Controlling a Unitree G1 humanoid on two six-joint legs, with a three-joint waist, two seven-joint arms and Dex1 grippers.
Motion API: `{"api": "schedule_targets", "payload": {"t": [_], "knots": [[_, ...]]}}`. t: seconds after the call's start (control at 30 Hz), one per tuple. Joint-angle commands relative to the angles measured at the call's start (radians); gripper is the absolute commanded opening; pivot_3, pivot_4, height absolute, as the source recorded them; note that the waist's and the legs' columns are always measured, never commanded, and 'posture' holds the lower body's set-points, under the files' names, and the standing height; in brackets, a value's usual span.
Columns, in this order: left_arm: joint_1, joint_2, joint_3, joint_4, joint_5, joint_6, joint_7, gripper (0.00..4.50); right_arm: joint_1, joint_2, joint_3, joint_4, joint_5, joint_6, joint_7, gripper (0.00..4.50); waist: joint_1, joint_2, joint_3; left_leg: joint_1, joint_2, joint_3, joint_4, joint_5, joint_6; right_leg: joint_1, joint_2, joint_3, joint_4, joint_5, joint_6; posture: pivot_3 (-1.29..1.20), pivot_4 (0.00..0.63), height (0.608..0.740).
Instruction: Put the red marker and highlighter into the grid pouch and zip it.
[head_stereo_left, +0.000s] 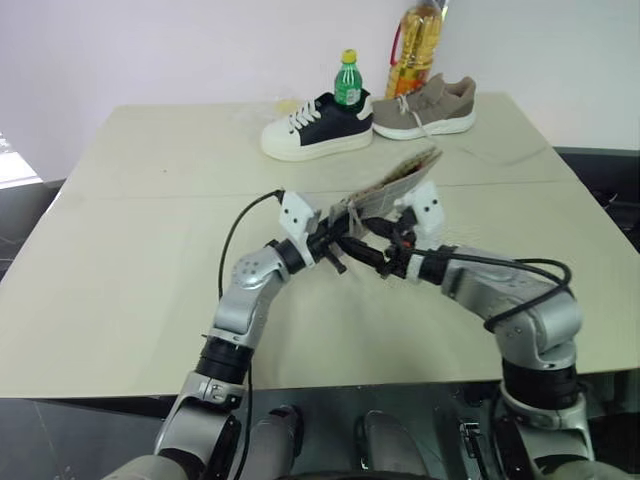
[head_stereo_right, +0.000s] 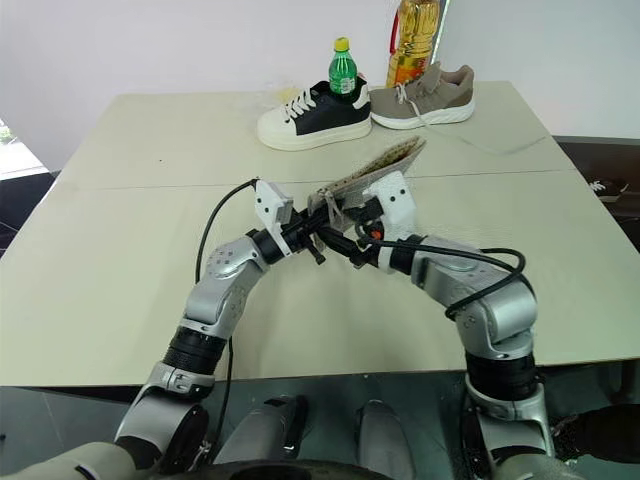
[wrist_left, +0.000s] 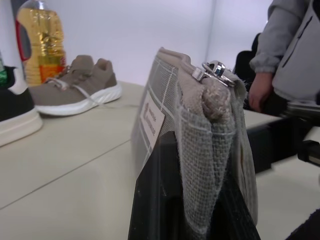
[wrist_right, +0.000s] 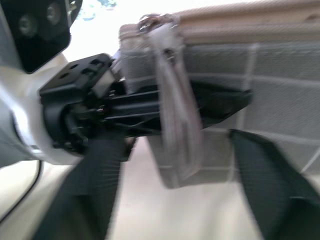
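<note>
Grid pouch (head_stereo_left: 400, 180) held up in the air at the middle of the frame, above the pale surface (head_stereo_left: 120, 260). Left gripper (head_stereo_left: 340, 238) jaws pressed tight on one end of it. Right gripper (head_stereo_left: 385, 250) just beside, jaws spread apart around the zipper cord (wrist_right: 172, 115), not pinching it.

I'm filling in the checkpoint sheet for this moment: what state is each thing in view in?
grid pouch: held up off the table, one end pinched in the left gripper.
left gripper: shut on the pouch's end.
right gripper: fingers apart beside the pouch's pull cord, holding nothing.
green bottle: upright, capped.
oil bottle: upright.
two shoes: standing on their soles.
</note>
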Motion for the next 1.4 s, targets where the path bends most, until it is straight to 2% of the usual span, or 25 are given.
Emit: {"api": "schedule_targets", "payload": {"t": [0.03, 0.1, 0.13, 0.33, 0.5, 0.7, 0.87, 0.93, 0.97, 1.03, 1.07, 1.17, 1.2, 1.23, 1.4], "knots": [[-0.004, 0.002, -0.003, -0.050, -0.003, -0.020, -0.003, 0.00, -0.024, -0.005, -0.023, -0.024, 0.011, 0.010, -0.027, 1.44, 0.001, 0.000, 0.000, 0.000, 0.000, 0.000, 0.000, 0.000, 0.000, 0.000, 0.000, 0.000, 0.000, 0.000, 0.000, 0.00, 0.150, 0.740], [0.000, 0.013, 0.000, -0.049, 0.000, -0.026, -0.004, 0.00, -0.028, -0.034, -0.035, -0.016, 0.013, 0.014, -0.022, 0.40, 0.001, 0.000, 0.000, 0.000, 0.000, 0.000, 0.000, 0.000, 0.000, 0.000, 0.000, 0.000, 0.000, 0.000, 0.000, 0.00, 0.150, 0.740], [0.001, 0.019, 0.003, -0.044, 0.003, -0.030, -0.005, 0.00, -0.031, -0.057, -0.043, -0.011, 0.011, 0.012, -0.015, 0.06, 0.001, 0.000, 0.000, 0.000, 0.000, 0.000, 0.000, 0.000, 0.000, 0.000, 0.000, 0.000, 0.000, 0.000, 0.000, 0.00, 0.150, 0.740], [0.005, 0.052, 0.019, -0.029, 0.008, -0.047, -0.011, 0.00, -0.035, -0.197, -0.059, 0.015, -0.010, -0.025, 0.033, 0.06, -0.003, 0.000, 0.000, 0.000, 0.000, 0.000, 0.000, 0.000, 0.000, 0.000, 0.000, 0.000, 0.000, 0.000, 0.000, 0.00, 0.150, 0.740], [0.031, 0.111, 0.030, -0.047, 0.013, -0.051, -0.035, 0.00, -0.085, -0.379, -0.110, 0.182, -0.121, -0.173, 0.060, 0.06, -0.001, 0.000, 0.000, 0.000, 0.000, 0.001, 0.000, 0.000, 0.000, 0.000, 0.000, 0.000, 0.000, 0.000, 0.000, 0.00, 0.150, 0.740], [0.097, 0.181, 0.023, -0.117, -0.003, -0.028, -0.078, 0.00, -0.149, -0.470, -0.140, 0.400, -0.220, -0.302, 0.045, 0.06, -0.001, 0.000, 0.000, 0.000, 0.000, 0.001, -0.001, 0.000, 0.000, 0.000, 0.000, 0.000, -0.001, 0.000, 0.000, 0.00, 0.150, 0.740], [0.113, 0.203, 0.009, -0.145, 0.002, -0.022, -0.088, 0.00, -0.122, -0.479, -0.118, 0.399, -0.221, -0.332, 0.094, 0.06, -0.002, 0.000, 0.000, 0.000, 0.001, 0.001, -0.001, 0.000, 0.000, 0.000, -0.001, 0.000, -0.001, 0.000, 0.000, 0.00, 0.150, 0.740], [0.115, 0.208, 0.002, -0.154, -0.008, -0.009, -0.102, 0.00, -0.079, -0.501, -0.100, 0.365, -0.213, -0.353, 0.159, 0.06, -0.001, 0.000, 0.000, 0.000, 0.001, 0.001, -0.001, 0.000, 0.000, 0.000, -0.001, 0.000, -0.001, 0.000, 0.000, 0.00, 0.150, 0.740], [0.116, 0.211, -0.002, -0.161, -0.016, -0.001, -0.114, 0.00, -0.055, -0.510, -0.098, 0.346, -0.198, -0.350, 0.194, 0.30, 0.002, 0.000, 0.000, 0.000, 0.000, 0.001, -0.001, 0.000, 0.000, 0.000, -0.001, 0.000, -0.001, 0.000, 0.000, 0.00, 0.150, 0.740], [0.124, 0.223, -0.016, -0.184, -0.033, 0.028, -0.142, 0.67, 0.004, -0.541, -0.105, 0.305, -0.164, -0.340, 0.269, 0.92, 0.002, 0.000, 0.000, 0.000, 0.000, 0.001, -0.001, 0.000, 0.001, 0.001, -0.001, 0.000, -0.002, 0.000, 0.000, 0.00, 0.150, 0.740], [0.130, 0.232, -0.023, -0.198, -0.036, 0.041, -0.153, 1.03, 0.033, -0.556, -0.110, 0.286, -0.152, -0.338, 0.301, 1.41, 0.002, 0.000, 0.000, 0.000, 0.000, 0.001, 0.000, 0.000, 0.001, 0.001, -0.001, 0.000, -0.002, 0.000, 0.000, 0.00, 0.150, 0.740], [0.158, 0.260, -0.030, -0.244, -0.022, 0.067, -0.158, 2.46, 0.126, -0.603, -0.124, 0.230, -0.140, -0.368, 0.379, 2.92, 0.001, 0.000, 0.000, 0.000, 0.000, 0.001, 0.000, -0.001, 0.001, 0.001, -0.002, 0.000, -0.002, 0.000, 0.000, 0.00, 0.150, 0.740], [0.182, 0.280, -0.025, -0.275, -0.028, 0.091, -0.161, 3.20, 0.166, -0.618, -0.136, 0.213, -0.138, -0.390, 0.407, 3.66, -0.001, 0.000, 0.000, 0.000, 0.000, 0.001, 0.000, -0.001, 0.001, 0.001, -0.002, 0.000, -0.002, 0.000, 0.000, 0.00, 0.150, 0.740], [0.205, 0.298, -0.019, -0.303, -0.036, 0.112, -0.162, 3.57, 0.195, -0.629, -0.149, 0.204, -0.132, -0.400, 0.429, 4.05, -0.002, 0.000, 0.000, 0.000, 0.001, 0.001, 0.000, -0.001, 0.001, 0.001, -0.002, 0.000, -0.002, 0.000, 0.000, 0.00, 0.150, 0.740], [0.362, 0.383, 0.069, -0.422, -0.082, 0.237, -0.115, 3.57, 0.263, -0.617, -0.207, 0.234, -0.134, -0.467, 0.454, 4.05, -0.007, 0.001, 0.000, 0.000, 0.002, 0.002, -0.001, -0.001, 0.001, 0.000, -0.001, 0.001, -0.002, 0.000, 0.000, 0.00, 0.150, 0.740]]}}
